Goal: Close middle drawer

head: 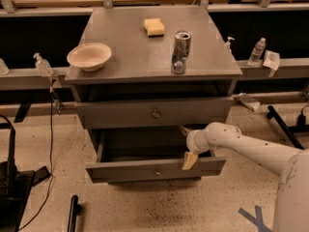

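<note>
The middle drawer (120,170) is pulled out below the cabinet top, and its grey inside shows. Its flat front has a small round knob (157,172) at the centre. My gripper (186,145) is at the right part of this drawer, reaching in from the right on a white arm (251,151). It is open. The lower tan fingertip (189,160) lies against the top edge of the drawer front. The upper fingertip (183,129) is over the drawer's inside. It holds nothing.
The taller upper drawer (116,114) with its knob (156,113) sits just above. On the cabinet top (135,57) stand a bowl (89,56), a can (180,51) and a yellow sponge (154,27). Cables and black gear (12,187) lie on the floor at left.
</note>
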`<act>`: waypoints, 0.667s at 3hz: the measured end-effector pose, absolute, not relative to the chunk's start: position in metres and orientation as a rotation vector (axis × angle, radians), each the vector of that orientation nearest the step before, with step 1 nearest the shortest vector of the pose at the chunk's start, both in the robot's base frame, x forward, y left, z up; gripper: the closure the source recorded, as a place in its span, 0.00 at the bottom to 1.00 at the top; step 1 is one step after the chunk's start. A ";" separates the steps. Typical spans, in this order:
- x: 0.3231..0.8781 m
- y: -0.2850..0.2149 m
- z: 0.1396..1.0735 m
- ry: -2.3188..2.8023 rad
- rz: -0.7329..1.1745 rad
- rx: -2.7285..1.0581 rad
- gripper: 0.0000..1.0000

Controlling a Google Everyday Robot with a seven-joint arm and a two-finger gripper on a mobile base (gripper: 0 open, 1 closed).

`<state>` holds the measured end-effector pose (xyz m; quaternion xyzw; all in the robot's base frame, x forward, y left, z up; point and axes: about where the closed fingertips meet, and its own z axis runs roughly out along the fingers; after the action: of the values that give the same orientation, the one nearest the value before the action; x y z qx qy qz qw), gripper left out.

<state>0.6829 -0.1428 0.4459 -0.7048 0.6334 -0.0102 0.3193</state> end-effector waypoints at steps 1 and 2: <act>0.666 -0.143 0.466 1.595 0.089 -1.776 0.00; 0.637 -0.139 0.481 1.550 0.153 -1.768 0.00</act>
<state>0.6370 -0.1391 0.4809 -0.6933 0.6077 0.0599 0.3827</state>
